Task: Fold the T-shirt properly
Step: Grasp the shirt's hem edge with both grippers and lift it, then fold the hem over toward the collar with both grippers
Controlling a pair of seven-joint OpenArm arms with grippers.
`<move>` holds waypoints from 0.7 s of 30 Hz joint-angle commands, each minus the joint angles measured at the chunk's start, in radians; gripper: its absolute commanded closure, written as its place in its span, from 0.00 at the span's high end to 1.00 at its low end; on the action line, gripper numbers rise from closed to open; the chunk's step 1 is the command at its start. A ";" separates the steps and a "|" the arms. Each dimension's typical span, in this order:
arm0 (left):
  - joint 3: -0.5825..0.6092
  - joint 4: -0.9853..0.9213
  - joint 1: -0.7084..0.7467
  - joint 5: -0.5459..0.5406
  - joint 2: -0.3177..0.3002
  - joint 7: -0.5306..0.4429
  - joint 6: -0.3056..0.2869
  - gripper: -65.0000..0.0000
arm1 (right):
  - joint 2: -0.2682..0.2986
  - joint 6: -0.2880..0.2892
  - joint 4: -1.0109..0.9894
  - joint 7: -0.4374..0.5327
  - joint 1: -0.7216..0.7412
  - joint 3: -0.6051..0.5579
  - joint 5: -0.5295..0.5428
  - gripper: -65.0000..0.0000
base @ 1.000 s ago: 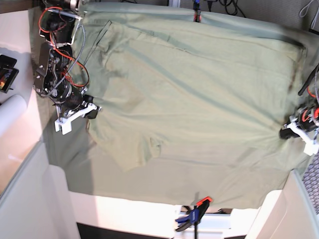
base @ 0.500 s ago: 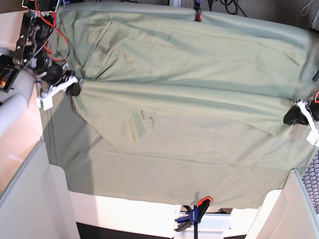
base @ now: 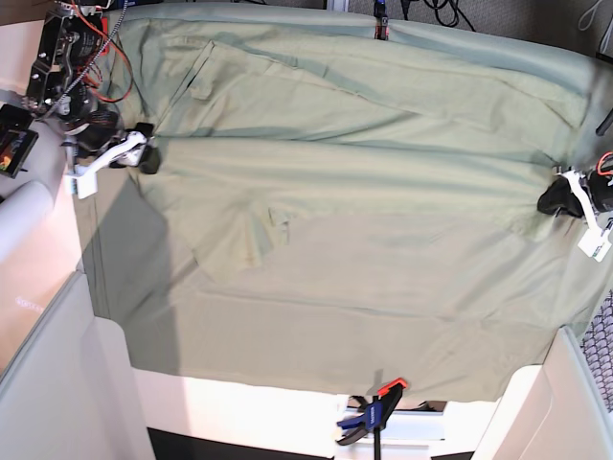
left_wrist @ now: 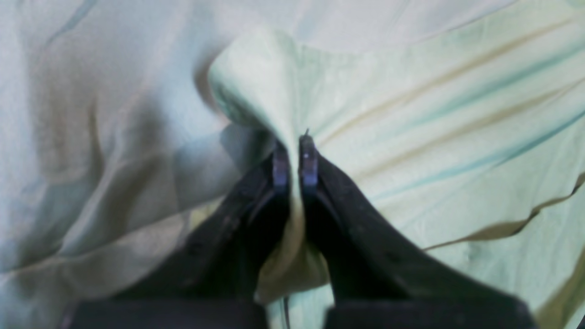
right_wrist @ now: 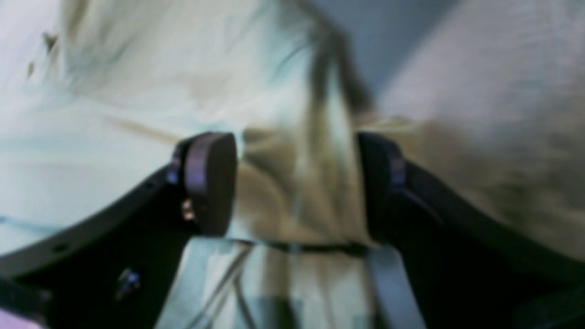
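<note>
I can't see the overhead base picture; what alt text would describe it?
A pale green T-shirt lies spread across a duller green table cloth. The left gripper pinches the shirt's edge at the picture's right, while the right gripper sits at its opposite edge, jaws open. A clamp fastens the cloth's near edge.

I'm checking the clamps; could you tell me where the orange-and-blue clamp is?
In the base view, the orange-and-blue clamp sits at the table cloth's near edge, bottom centre.

Black claw (left_wrist: pixel 295 157) fingers, white brackets, red wiring on arms.
</note>
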 commanded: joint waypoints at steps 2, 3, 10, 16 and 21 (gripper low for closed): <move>-0.010 0.013 -0.021 -0.013 -0.027 -0.018 0.002 0.00 | 0.025 -0.008 0.057 0.036 0.023 0.049 0.003 0.63; -0.010 0.013 -0.021 -0.013 -0.027 -0.018 0.002 0.00 | 0.025 -0.008 0.064 0.045 0.032 0.063 0.001 0.63; -0.010 0.013 -0.021 -0.013 -0.027 -0.018 0.002 0.00 | 0.000 -0.009 -0.023 0.122 0.187 0.069 -0.015 0.63; -0.010 0.013 -0.018 -0.013 -0.028 -0.017 0.002 0.00 | -0.074 -0.009 -0.336 0.252 0.377 -0.014 -0.156 0.63; -0.010 0.013 -0.019 -0.013 -0.028 -0.018 0.002 0.00 | -0.135 -0.009 -0.578 0.300 0.465 -0.100 -0.187 0.63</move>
